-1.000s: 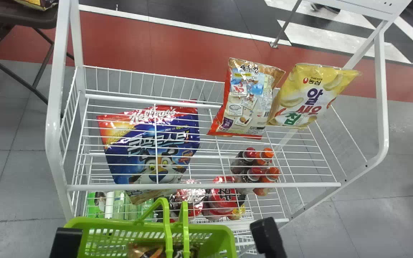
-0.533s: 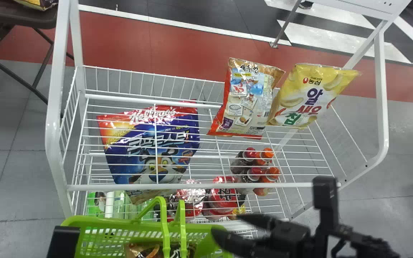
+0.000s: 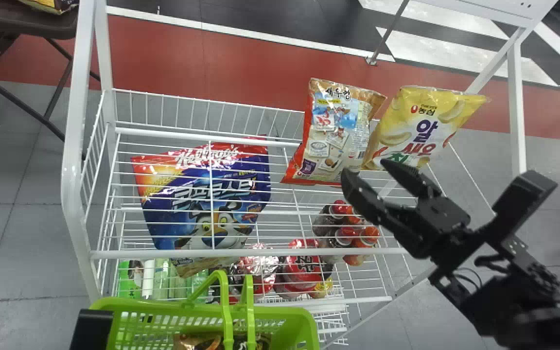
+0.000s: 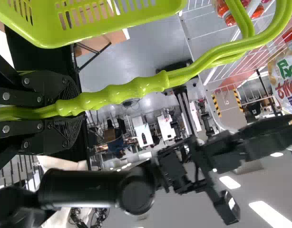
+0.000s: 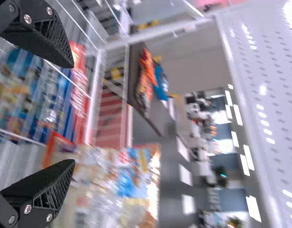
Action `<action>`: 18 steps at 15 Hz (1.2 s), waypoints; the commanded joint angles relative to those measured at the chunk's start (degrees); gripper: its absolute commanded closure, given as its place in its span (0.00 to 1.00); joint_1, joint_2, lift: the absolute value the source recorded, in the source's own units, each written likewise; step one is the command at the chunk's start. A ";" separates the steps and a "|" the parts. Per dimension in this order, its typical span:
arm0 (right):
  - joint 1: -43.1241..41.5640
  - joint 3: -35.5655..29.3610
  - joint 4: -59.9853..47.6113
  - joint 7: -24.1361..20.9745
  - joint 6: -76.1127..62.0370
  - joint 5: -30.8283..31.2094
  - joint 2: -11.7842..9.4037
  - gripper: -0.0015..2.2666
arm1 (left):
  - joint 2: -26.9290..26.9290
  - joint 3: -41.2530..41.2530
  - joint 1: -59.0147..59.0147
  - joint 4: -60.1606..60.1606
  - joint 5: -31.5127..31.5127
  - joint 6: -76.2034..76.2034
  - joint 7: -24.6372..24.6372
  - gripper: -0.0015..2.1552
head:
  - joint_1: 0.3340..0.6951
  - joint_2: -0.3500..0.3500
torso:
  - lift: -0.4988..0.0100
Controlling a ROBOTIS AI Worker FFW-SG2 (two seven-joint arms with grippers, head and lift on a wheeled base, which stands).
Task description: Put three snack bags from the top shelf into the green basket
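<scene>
Snack bags (image 3: 331, 133) neared by the right hand (image 3: 368, 171)
Up from six o'clock to three, it gapes wide, empty; at eight, the left hand (image 3: 90, 330) clasps the basket handles (image 4: 139, 88).

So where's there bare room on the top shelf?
The top shelf looks bare from the left frame post to the orange-edged snack bag; the cereal bag shows beneath its wires. Crowded: further right, where the yellow snack bag stands and the right gripper hangs.
</scene>
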 commanded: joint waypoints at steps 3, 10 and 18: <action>-10.03 3.32 8.71 -3.97 -0.43 5.23 -0.23 0.06 | -0.15 -0.17 -0.02 -0.02 -0.33 0.18 0.23 0.99 | 1.00 0.00 | 0.88; -18.20 7.54 17.94 -6.78 2.56 9.89 -1.11 0.07 | -0.15 -0.53 -1.25 0.15 -0.51 0.88 0.85 0.99 | 1.00 0.00 | 0.88; -18.99 8.41 18.12 -3.53 6.07 9.89 -1.90 0.95 | -0.15 -0.70 -1.42 -0.11 -0.25 1.93 0.85 1.00 | 1.00 0.00 | 0.88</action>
